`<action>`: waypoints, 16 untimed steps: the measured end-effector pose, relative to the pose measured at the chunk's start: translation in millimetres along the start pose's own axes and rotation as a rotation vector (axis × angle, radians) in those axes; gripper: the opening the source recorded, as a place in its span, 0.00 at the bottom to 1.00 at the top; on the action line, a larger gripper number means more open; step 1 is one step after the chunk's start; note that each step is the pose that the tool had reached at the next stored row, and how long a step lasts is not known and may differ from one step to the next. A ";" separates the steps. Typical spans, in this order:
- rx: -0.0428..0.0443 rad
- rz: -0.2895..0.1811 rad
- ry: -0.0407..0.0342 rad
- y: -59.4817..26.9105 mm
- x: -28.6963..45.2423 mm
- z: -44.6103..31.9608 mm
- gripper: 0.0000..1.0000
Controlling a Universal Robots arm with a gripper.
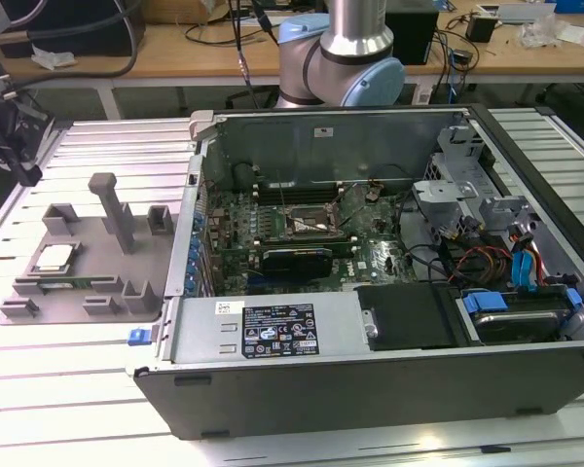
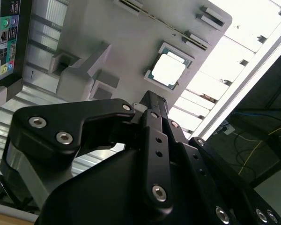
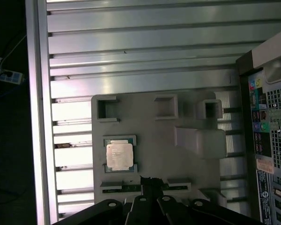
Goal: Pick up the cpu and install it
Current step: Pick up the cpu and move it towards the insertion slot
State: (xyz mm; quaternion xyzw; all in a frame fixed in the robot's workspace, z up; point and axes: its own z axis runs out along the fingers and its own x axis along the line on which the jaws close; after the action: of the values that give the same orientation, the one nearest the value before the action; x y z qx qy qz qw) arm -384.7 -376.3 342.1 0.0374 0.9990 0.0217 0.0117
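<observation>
Hovering near cpu (image 3: 119, 156) at fixture (image 3: 154, 145) edge, gripper (image 3: 150, 179) closed and empty; would hit cpu if lowered closed.

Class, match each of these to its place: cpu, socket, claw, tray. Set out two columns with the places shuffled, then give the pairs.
Things
1. cpu
2. socket
3. claw
4. tray

Places
A. on the table, beside the case
B. over the tray, holding nothing
C. inside the case
D. lying in a recess of the tray

Pairs: 1-D, 2-C, 3-B, 4-A
</observation>
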 end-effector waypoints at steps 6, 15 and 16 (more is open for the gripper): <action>0.0001 0.000 0.0002 -0.2 0.5 2.4 0.11; 0.0009 0.000 -0.0001 -0.4 2.6 5.0 0.11; 0.0010 0.000 0.0000 -0.4 2.9 5.2 0.11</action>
State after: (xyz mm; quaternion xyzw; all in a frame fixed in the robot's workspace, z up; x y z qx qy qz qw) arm -387.5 -376.3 336.8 0.0374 0.9990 0.0211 0.0117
